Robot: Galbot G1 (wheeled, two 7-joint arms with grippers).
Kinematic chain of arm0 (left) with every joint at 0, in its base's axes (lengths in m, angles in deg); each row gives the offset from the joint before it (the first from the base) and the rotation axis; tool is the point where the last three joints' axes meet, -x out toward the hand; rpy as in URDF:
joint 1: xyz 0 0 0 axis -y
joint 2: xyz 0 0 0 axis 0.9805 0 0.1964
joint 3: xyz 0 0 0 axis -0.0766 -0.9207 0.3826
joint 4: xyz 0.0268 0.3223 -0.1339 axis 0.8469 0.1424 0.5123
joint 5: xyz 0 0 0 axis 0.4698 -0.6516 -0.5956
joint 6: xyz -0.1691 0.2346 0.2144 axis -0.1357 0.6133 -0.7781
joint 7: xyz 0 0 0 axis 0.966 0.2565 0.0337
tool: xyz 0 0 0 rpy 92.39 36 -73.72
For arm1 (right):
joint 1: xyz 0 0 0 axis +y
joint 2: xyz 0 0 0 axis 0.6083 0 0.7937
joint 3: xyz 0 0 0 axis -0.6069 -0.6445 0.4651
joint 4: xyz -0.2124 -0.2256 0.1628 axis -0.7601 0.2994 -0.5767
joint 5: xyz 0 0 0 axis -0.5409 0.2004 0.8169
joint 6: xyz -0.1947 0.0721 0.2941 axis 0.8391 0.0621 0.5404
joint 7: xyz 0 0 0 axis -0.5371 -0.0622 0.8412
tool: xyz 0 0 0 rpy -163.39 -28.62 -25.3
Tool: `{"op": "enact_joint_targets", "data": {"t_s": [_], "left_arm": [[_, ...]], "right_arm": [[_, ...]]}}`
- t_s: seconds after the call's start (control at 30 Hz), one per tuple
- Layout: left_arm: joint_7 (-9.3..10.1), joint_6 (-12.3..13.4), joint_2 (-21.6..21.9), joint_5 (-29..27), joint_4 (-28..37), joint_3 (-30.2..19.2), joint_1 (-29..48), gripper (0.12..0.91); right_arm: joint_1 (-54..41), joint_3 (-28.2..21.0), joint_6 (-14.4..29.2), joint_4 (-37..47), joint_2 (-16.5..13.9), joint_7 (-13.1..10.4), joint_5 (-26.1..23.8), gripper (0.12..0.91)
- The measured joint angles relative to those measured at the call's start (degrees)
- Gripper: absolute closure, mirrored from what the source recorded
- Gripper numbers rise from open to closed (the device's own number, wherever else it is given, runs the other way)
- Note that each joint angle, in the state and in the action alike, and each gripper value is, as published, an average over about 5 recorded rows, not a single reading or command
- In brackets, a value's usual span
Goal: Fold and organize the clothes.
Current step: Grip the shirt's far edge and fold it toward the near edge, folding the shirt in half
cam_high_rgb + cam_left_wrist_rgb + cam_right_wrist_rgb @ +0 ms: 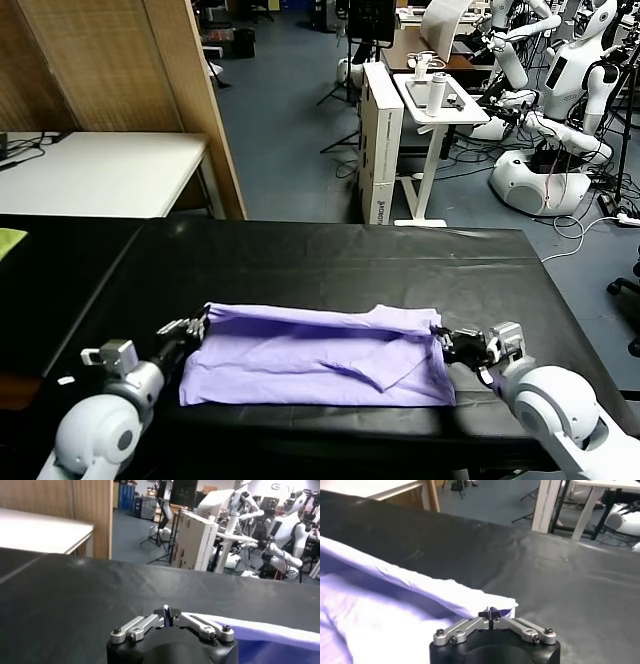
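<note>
The lavender T-shirt [320, 358] lies on the black surface [330, 262], mid-fold. Left end effector [197, 324] and right end effector [445, 338] each pinch a far corner; next, both should probably carry that edge evenly toward the near hem.

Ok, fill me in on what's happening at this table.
The robot is folding a lavender T-shirt spread on the black table. The left gripper is shut on the shirt's far left corner, and the right gripper is shut on its far right corner. The shirt lies as a wide band, with its far edge held up off the table. A yellow-green cloth lies at the table's far left.
</note>
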Motion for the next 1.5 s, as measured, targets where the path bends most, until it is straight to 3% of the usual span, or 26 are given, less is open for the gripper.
{"op": "enact_joint_targets", "data": {"t_s": [0.7, 1.5], "left_arm": [[0.26, 1.21, -3.19, -3.06, -2.92, 2.06, -8.85, 0.827], [0.64, 1.99, -4.22, -3.59, -5.0, 4.2, -12.16, 0.83]], "right_arm": [[-0.41, -1.81, -0.21, 1.43, 0.52, 0.31, -0.4, 0.885], [1.19, -0.69, -0.31, -1.44, -0.27, -0.14, 0.16, 0.885]]}}
